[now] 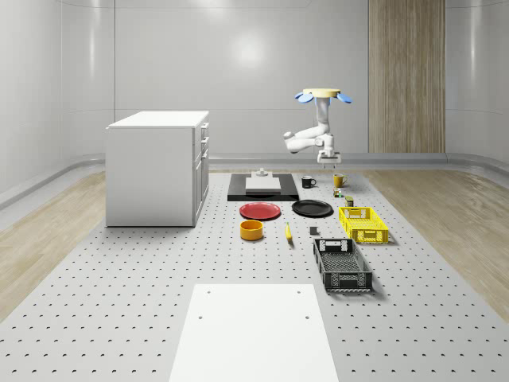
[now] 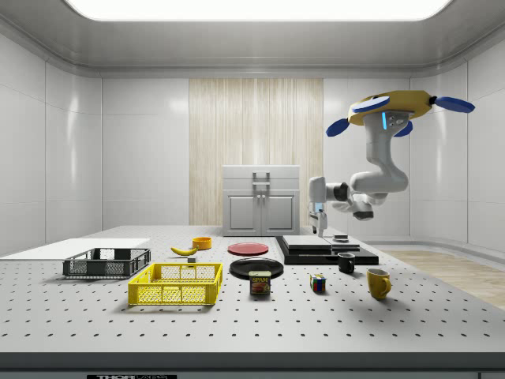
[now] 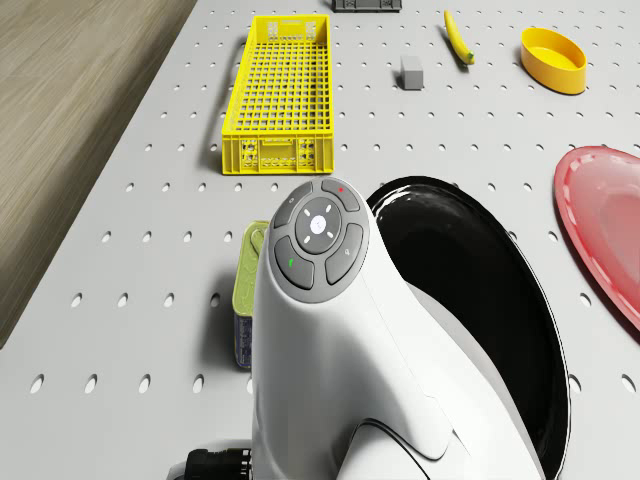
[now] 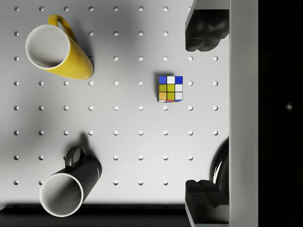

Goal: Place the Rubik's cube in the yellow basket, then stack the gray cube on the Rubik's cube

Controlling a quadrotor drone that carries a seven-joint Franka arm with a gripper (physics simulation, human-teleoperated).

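**Desk:** What have you got on the end effector?

**Me:** I see the gripper (image 4: 201, 113) spread wide and holding nothing. One finger (image 4: 203, 33) is well apart from the other. It hangs above the table (image 1: 119, 302) and touches nothing.

**Desk:** And the drone?

**Me:** The drone (image 1: 322, 95) hovers over the far end of the table, with the arm bent down under it. In the whole-scene view the gripper is above the gap between the black mug (image 1: 308, 181) and the yellow mug (image 1: 339, 181).

**Desk:** Where is the Rubik's cube?

**Me:** The Rubik's cube (image 4: 170, 89) is on the bare table below the gripper, apart from both mugs. In the whole-scene view I put it at eleven o'clock from the yellow basket (image 1: 363, 236), outside it. A Spam tin (image 2: 259, 283) stands between them.

**Desk:** The gray cube?

**Me:** The gray cube (image 3: 412, 72) is also on the table, near the basket at nine o'clock in that view. A banana (image 3: 456, 36) lies just to the left of it, and the black plate (image 1: 312, 208) is at twelve o'clock from it
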